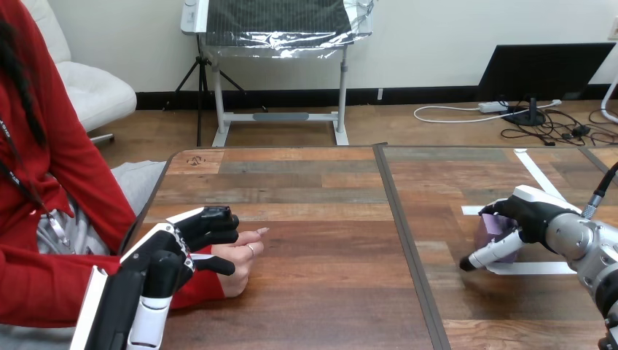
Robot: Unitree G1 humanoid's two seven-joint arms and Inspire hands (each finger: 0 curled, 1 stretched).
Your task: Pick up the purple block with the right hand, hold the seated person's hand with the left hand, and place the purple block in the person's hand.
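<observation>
Glossy left hand point(173, 251) hovers above person's hand point(237, 257).

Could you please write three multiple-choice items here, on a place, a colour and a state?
1. Where is the person's hand?
A) on the table's left part
B) on its right part
C) off the table

2. What colour is the block?
A) green
B) purple
C) yellow

3. How is the right hand?
A) open, away from the block
B) curled round the block
C) flat on the person's hand

1 A: it lies left of the middle seam.
2 B: purple shows under the hand.
3 B: its fingers wrap the block.
</observation>
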